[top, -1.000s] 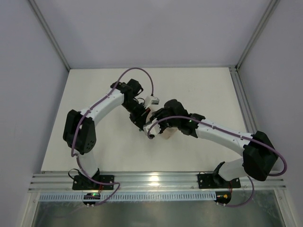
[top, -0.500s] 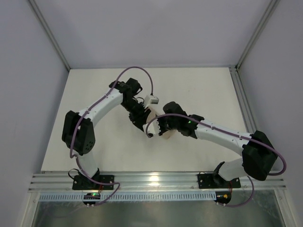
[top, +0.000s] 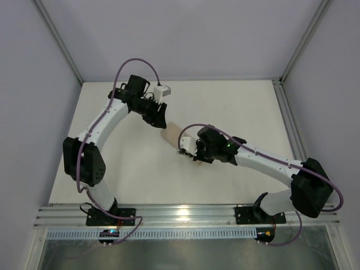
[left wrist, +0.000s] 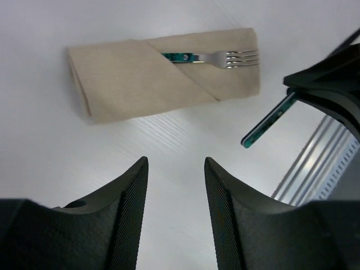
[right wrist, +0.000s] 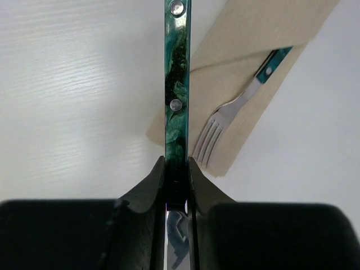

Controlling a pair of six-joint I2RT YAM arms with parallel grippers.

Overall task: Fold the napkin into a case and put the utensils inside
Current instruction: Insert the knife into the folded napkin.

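L gripper [left wrist: 175,164] apart, off case [left wrist: 135,87] long edge; R gripper [right wrist: 176,169] clamps knife [right wrist: 177,84] by case end.

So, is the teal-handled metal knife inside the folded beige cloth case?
No, the right hand holds the knife outside the case; only the teal-handled metal fork sits in it.

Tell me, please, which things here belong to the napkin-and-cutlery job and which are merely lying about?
Job: folded napkin case; fork tucked in it; knife in right gripper.
Not the job: the table; the metal rail at its near edge.
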